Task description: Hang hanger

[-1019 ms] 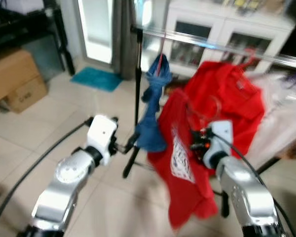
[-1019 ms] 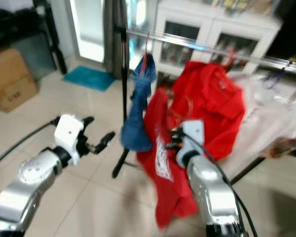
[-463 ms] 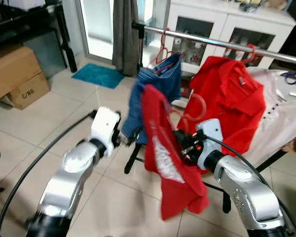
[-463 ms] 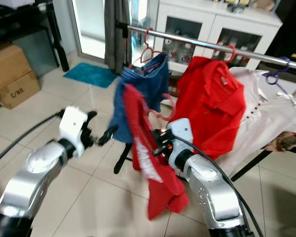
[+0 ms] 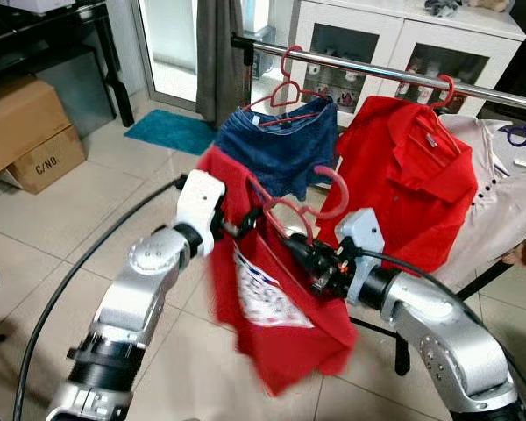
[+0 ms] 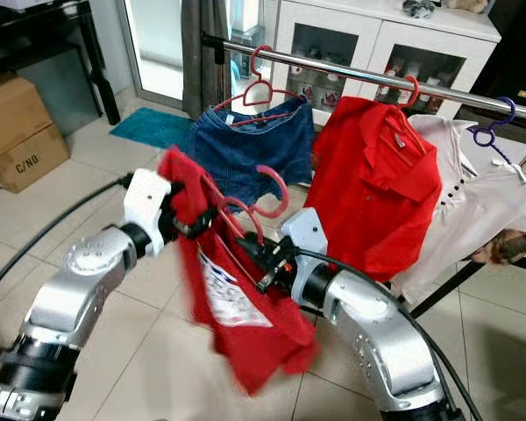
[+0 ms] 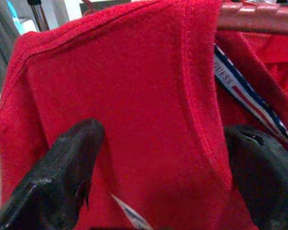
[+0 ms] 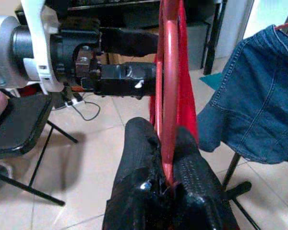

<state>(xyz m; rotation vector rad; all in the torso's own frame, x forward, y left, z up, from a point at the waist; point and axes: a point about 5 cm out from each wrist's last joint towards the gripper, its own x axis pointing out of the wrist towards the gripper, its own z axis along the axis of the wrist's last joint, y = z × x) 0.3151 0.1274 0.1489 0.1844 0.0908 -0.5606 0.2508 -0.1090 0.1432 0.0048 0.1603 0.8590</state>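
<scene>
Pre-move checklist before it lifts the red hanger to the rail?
1. Right gripper grip on the red hanger: fingers shut on its bar, ok.
2. Left gripper on the red T-shirt: fingers open either side of a shoulder fold, not clamped, not ok.
3. Hanger hook free: curls up in open air, ok.
4. Free stretch of rail: bare bar between the denim skirt hanger and the red polo shirt, ok.
5. Shirt seated on hanger: bunched, one side sagging, cannot tell.
</scene>
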